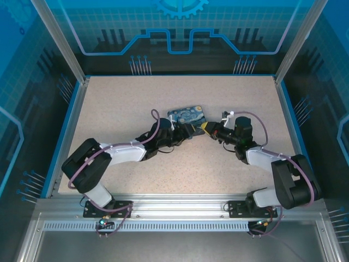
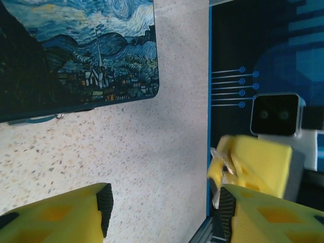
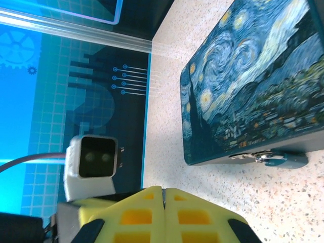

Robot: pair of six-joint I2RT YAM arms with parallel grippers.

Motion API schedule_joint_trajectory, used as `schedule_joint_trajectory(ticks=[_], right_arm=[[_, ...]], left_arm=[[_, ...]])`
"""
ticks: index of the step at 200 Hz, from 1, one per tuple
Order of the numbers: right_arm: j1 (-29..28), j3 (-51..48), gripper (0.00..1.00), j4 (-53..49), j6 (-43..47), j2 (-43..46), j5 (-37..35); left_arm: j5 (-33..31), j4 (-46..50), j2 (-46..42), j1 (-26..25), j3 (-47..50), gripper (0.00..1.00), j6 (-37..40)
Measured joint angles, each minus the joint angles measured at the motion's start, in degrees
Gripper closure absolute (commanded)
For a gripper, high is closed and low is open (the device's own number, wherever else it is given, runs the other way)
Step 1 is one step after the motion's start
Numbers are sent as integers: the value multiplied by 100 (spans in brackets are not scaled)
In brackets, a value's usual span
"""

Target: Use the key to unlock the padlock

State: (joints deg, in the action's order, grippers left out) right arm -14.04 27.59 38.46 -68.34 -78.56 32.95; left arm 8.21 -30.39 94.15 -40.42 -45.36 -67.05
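Observation:
The padlock (image 3: pixel 271 158), small and silvery with a teal part, hangs at the lower front edge of the Starry Night box (image 1: pixel 187 115), and a bit of it shows under the box (image 2: pixel 56 117). My right gripper (image 3: pixel 163 196) is shut on the key (image 2: pixel 229 166), a thin silvery sliver sticking out between its yellow fingers (image 2: pixel 263 164). It points at the left gripper (image 1: pixel 190 130) from the right (image 1: pixel 204 127). My left gripper (image 2: pixel 165 210) is open, nothing between its black pads, and its right pad sits just below the key.
The two grippers face each other, almost touching, just in front of the box at the middle of the speckled table (image 1: pixel 125 103). The table's blue rim (image 2: pixel 209 126) and dark printed walls surround the table. The left wrist camera (image 3: pixel 93 158) is right ahead of the right gripper.

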Motion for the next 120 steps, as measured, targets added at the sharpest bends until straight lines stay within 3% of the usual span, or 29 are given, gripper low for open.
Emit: schedule_joint_trajectory(ticks=[69,120], right_arm=[[-136,-28,100,-63,0,153,-109],[-195,-28,100,-81,-2,153,-127]], left_arm=[[-177,-581,192,-181,-323,48,-511],[-293,-597,192,-186,-352,60,-612]])
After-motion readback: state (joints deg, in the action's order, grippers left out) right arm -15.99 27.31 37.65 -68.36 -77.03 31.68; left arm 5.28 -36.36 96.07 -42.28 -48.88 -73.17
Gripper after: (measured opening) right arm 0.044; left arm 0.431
